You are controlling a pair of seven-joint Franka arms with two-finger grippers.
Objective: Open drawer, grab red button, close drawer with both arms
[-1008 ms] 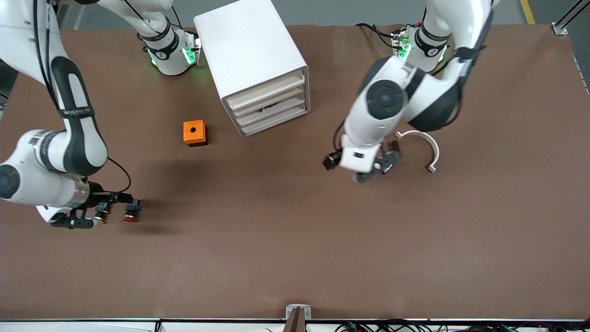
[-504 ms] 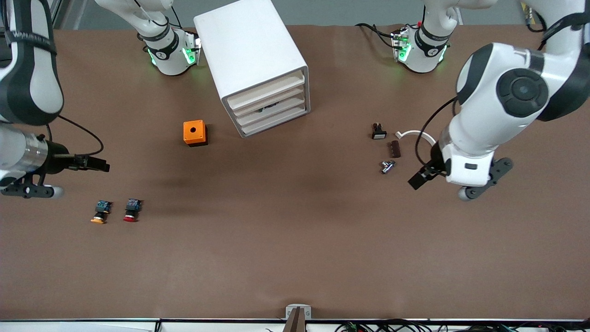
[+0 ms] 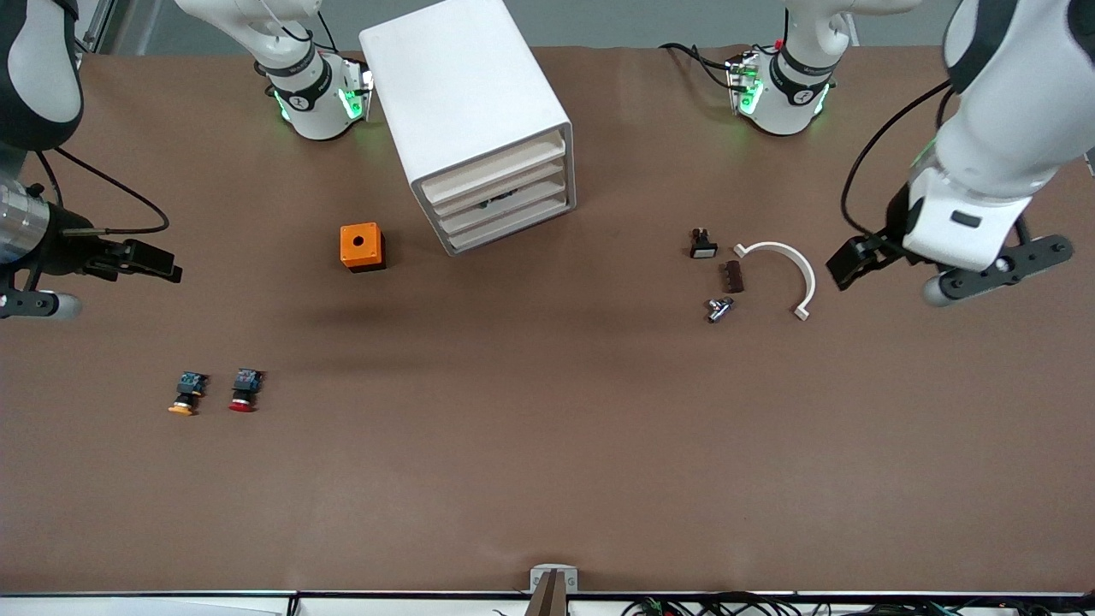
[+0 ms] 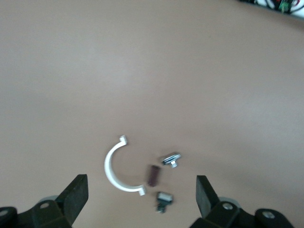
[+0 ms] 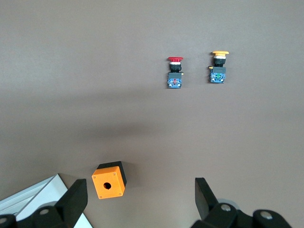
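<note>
The white cabinet [image 3: 466, 103] stands between the arms' bases, and each drawer [image 3: 505, 195] in its stack of three is shut. The red-capped button [image 3: 244, 391] [image 5: 175, 72] lies on its side on the brown table, toward the right arm's end and nearer the front camera than the cabinet. My right gripper [image 5: 140, 199] hangs open and empty in the air over the table at that end, well apart from the button. My left gripper [image 4: 141, 199] [image 3: 997, 269] is open and empty too, in the air over the table at the left arm's end.
An orange-capped button [image 3: 185, 394] lies beside the red one. An orange box with a hole [image 3: 362, 246] sits next to the cabinet. Toward the left arm's end lie a white arc [image 3: 785, 265], a brown piece [image 3: 733, 276], a metal part [image 3: 719, 309] and a black-and-white switch [image 3: 702, 245].
Both arms have swung outward and up. The right gripper left the spot over the buttons; the left gripper left the small parts. Nothing on the table moved.
</note>
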